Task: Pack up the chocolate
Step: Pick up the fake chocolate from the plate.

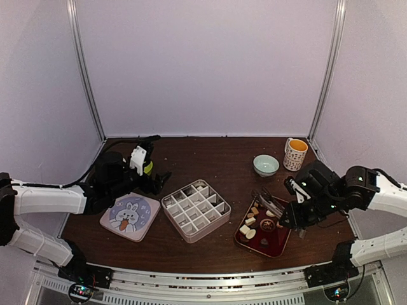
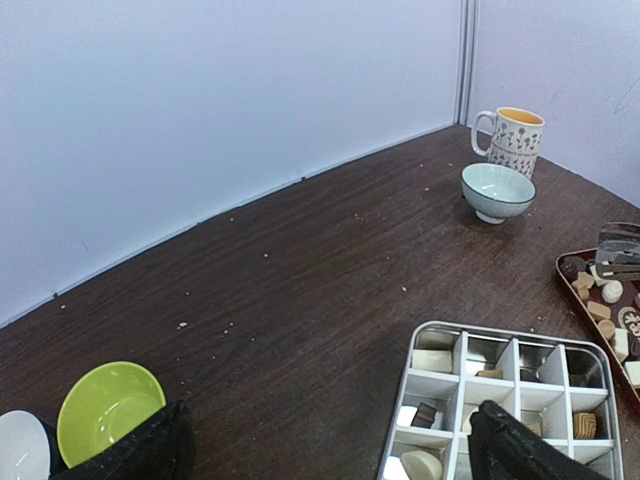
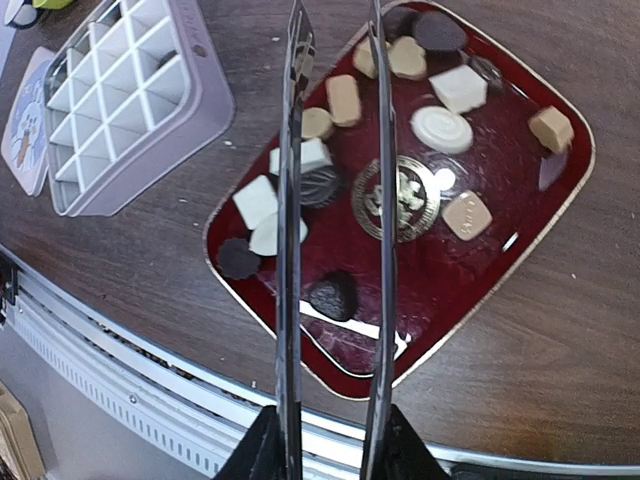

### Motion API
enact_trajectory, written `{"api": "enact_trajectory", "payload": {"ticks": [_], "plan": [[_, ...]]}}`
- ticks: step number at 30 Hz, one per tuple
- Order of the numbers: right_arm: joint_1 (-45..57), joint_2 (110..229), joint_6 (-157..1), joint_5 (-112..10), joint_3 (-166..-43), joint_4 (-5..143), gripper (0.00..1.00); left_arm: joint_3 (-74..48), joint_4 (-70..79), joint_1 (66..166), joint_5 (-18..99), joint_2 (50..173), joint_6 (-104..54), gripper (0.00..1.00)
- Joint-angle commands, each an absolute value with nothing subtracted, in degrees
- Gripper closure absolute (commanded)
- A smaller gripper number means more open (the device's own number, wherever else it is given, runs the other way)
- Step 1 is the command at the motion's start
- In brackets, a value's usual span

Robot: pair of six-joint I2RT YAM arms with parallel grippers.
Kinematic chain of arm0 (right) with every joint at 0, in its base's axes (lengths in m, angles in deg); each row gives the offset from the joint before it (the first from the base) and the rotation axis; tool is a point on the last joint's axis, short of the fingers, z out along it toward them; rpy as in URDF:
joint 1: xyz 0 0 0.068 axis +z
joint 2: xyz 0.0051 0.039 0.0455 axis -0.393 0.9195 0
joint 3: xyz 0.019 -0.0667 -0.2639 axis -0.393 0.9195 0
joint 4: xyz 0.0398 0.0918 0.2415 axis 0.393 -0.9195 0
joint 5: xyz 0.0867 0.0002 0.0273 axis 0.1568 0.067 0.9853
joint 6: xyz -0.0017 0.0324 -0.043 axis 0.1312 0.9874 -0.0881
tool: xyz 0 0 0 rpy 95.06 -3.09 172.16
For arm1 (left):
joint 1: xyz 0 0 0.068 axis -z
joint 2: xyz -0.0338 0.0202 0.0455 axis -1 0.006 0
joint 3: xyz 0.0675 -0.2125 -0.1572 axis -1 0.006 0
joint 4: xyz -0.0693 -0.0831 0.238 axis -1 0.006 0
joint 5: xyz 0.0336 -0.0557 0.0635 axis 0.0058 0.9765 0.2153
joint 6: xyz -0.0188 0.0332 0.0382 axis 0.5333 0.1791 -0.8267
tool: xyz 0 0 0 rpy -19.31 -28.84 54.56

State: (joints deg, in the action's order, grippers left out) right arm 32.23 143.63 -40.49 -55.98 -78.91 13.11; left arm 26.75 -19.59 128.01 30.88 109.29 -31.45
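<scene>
Top external view: chocolate (image 1: 251, 223) lies loose on the tray (image 1: 282, 246) beside the box (image 1: 195, 210), with the right end effector (image 1: 287, 215) poised above it. Left wrist view: the left end effector (image 2: 335, 455), spread wide and empty, hovers by the box, a few cells filled. Right wrist view: the right end effector clamps tongs (image 3: 290, 200), blades parted over the tray. Risk: the thin blades could squirt a rounded piece onto the desk (image 3: 560, 330).

We see the left arm (image 1: 48, 198) and right arm (image 1: 389, 196) in white shells with black joints; a black cable (image 1: 130, 140) runs off the left one (a thin one), and the left tool (image 2: 325, 450) ends in matte black fingers (image 2: 140, 452).
</scene>
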Motion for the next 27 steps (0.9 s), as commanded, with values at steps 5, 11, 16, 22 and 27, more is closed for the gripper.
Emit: {"api": "enact_trajectory", "payload": {"ticks": [5,11,16,22,27], "plan": [[25.74,134.72,-34.72,-52.54,-71.98,10.94,0.71,25.67,-21.17,128.25,31.23,108.97,-31.82,0.02],[23.83,133.82,-35.14,-52.54,-70.97,8.18,0.7,25.63,-21.08,128.24,31.03,108.96,-31.92,0.02],[22.67,133.52,-35.52,-51.52,-69.71,8.76,0.7,25.63,-20.99,128.24,31.03,108.87,-31.97,0.02],[21.87,133.53,-35.67,-50.77,-68.66,10.66,0.68,25.63,-21.05,128.24,31.15,108.96,-31.92,0.02],[21.34,134.32,-36.1,-50.09,-68.25,12.4,0.67,25.67,-21.0,128.26,31.1,109.0,-31.89,0.02]]}}
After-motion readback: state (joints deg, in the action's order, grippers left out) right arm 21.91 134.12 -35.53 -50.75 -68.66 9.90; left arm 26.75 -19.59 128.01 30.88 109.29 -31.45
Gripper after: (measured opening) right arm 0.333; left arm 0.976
